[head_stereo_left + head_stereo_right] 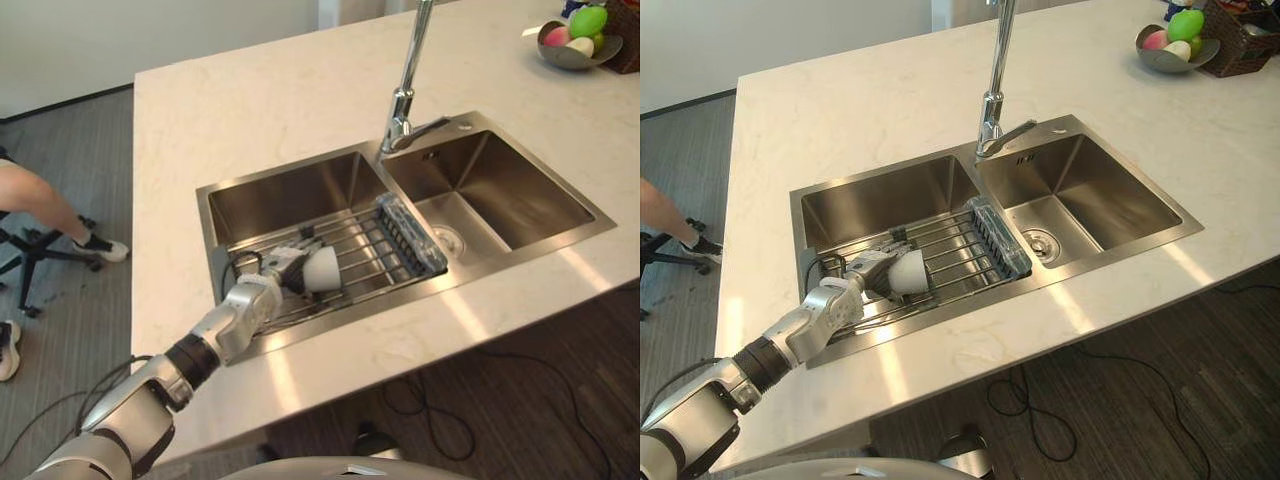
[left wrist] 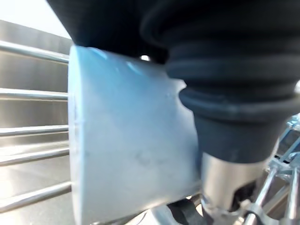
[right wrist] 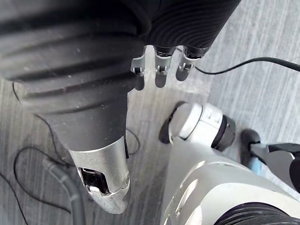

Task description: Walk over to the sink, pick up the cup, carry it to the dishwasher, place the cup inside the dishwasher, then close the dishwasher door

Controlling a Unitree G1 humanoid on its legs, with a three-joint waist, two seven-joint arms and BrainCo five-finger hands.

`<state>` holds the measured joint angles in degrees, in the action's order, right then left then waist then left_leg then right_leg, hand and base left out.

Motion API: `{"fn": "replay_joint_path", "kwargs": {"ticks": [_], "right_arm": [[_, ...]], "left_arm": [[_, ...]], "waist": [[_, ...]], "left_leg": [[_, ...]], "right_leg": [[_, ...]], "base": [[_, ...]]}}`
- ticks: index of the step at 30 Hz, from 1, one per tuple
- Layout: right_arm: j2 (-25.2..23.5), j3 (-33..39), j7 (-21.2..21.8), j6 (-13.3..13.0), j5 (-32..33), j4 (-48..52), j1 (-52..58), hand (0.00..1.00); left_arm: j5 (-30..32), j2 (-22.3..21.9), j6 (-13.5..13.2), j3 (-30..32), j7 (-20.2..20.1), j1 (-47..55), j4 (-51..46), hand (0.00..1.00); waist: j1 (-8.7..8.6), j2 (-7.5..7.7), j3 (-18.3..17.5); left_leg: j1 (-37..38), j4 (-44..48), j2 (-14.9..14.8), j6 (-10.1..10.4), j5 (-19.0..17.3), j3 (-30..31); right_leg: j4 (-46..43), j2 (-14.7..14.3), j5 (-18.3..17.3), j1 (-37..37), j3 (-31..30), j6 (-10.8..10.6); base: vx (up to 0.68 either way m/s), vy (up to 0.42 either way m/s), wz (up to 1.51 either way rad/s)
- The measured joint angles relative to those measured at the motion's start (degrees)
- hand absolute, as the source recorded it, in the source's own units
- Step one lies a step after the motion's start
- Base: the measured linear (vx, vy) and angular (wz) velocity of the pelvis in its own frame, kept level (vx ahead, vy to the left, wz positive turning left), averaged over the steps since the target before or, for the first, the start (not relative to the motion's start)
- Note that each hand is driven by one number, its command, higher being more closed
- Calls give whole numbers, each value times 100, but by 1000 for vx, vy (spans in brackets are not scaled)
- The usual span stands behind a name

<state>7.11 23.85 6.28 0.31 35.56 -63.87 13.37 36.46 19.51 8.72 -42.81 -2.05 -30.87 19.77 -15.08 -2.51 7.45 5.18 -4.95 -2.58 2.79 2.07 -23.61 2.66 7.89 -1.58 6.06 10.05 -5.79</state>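
Left hand (image 1: 280,272) is starting to close round the cup (image 1: 325,270) on the rack (image 1: 365,240); lift it straight up, clear of the sink (image 1: 290,195) edge.

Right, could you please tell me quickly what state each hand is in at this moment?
Left hand: still open, starting to close on the white cup, on the wire rack in the sink.
Right hand: open, relaxed, holding nothing.
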Motion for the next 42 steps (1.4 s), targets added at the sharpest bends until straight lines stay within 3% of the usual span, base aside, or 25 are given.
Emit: {"fn": "replay_joint_path", "kwargs": {"ticks": [4, 11, 18, 23, 30, 32, 33, 35, 37, 40, 42], "right_arm": [[-1, 16, 74, -107, -3, 0, 3, 0], [5, -68, 76, -210, -2, -5, 2, 0], [21, -215, 78, -309, 5, -2, 2, 0], [26, -322, 83, -323, 5, -1, 2, 0], [25, -358, 83, -391, 19, 6, 2, 0], [24, -357, 83, -389, 63, 12, 8, 0], [22, -357, 84, -389, 66, 12, 13, 0], [20, -342, 106, -391, 81, 18, 59, 0], [17, -306, 122, -392, 82, 17, 91, 0], [11, -83, 188, -395, 81, 18, 115, 0], [5, 131, 357, -398, 78, 18, 124, 0]], "left_arm": [[265, -42, 14, -33, -641, -230, -7, 100], [334, -88, 91, -267, -655, -425, 64, 100], [302, -19, -484, -595, 144, -435, 238, 100], [176, 92, -841, -749, 1045, -407, 452, 100], [-501, 432, -1608, -577, 2480, -128, 344, 100], [-932, 653, -2150, 93, 3135, -26, -202, 100], [-1029, 682, -2305, 297, 3277, -23, -367, 100], [-1338, 725, -2903, 1115, 3951, -31, -1057, 100], [-1656, 769, -3297, 1628, 4336, -42, -1394, 100], [-2601, 769, -3739, 2429, 4664, -48, -1530, 100], [-3498, 750, -3921, 2865, 4611, -45, -1521, 100]], "waist": [[-32, -18, -22], [-147, -51, -43], [-207, -83, -63], [-238, -106, -70], [-217, -110, -62], [-177, -109, -47], [-153, -108, -45], [-58, -107, -45], [6, -108, -46], [130, -106, -45], [197, -95, -38]], "left_leg": [[-1, 0, 1, 1, -1, 8], [-3, 1, 2, 2, -1, 9], [-16, 1, 1, 3, -2, 12], [-25, 1, 1, 4, -3, 13], [-36, 2, 2, 4, -2, 32], [-38, 2, 4, 4, -1, 55], [-38, 2, 6, 3, 0, 64], [-38, 2, 10, -3, 5, 136], [-36, 1, 9, -9, 13, 173], [-32, 1, 9, -15, 25, 187], [-32, 1, 10, -21, 37, 213]], "right_leg": [[0, -2, 4, 1, 1, -15], [13, -5, 32, 1, -1, -68], [17, -6, 24, -6, 1, -80], [18, -6, 22, -17, 1, -82], [18, -5, 22, -21, 19, -82], [4, -1, 21, -18, 36, -82], [0, 1, 20, -17, 40, -82], [-25, 12, 0, 10, 114, -80], [-76, 18, -32, 13, 155, -66], [-108, 18, -46, 11, 168, -54], [-112, 22, -48, 22, 191, -52]], "base": [[0, 0, 0], [0, 0, 0], [0, 0, 0], [0, 0, 0], [0, 0, 0], [0, 0, 3], [0, 0, 5], [-1, -2, 13], [-7, -9, 12], [-4, -2, 2], [-11, -7, 9]]}}
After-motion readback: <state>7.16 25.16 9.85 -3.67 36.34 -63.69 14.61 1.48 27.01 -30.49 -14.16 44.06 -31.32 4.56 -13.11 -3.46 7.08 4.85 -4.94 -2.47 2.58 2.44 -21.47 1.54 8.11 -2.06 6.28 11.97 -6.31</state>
